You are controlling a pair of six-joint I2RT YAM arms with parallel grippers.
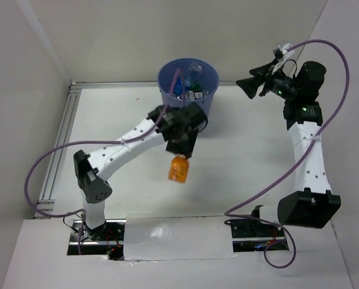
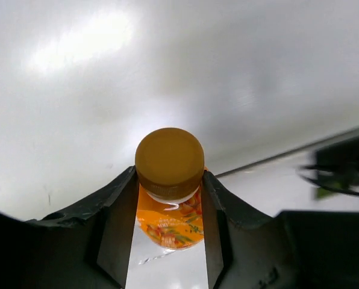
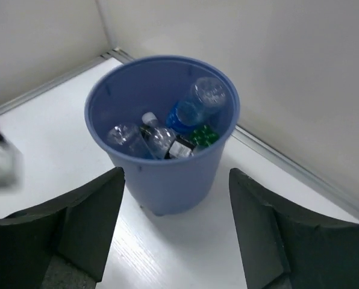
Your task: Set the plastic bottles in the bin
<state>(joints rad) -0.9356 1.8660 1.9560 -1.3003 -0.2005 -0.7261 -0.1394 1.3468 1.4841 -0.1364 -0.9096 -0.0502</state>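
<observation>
An orange bottle [image 1: 178, 169] with an orange cap [image 2: 169, 158] is between the fingers of my left gripper [image 1: 181, 150], just in front of the bin. In the left wrist view both fingers [image 2: 122, 211] press against the bottle's neck under the cap, so the gripper [image 2: 169, 180] is shut on it. It is off the table. The blue bin [image 1: 188, 90] stands at the back centre and holds several bottles: a clear one [image 3: 126, 136], a blue-labelled one [image 3: 188, 111] and a green one [image 3: 203, 135]. My right gripper [image 1: 250, 88] hangs open to the bin's right, empty, facing the bin [image 3: 167, 174].
White walls close in the table on the left, back and right. An aluminium rail [image 1: 60, 141] runs along the table's left edge and another along the back edge [image 3: 300, 171]. Purple cables loop from both arms. Both arm bases sit at the near edge.
</observation>
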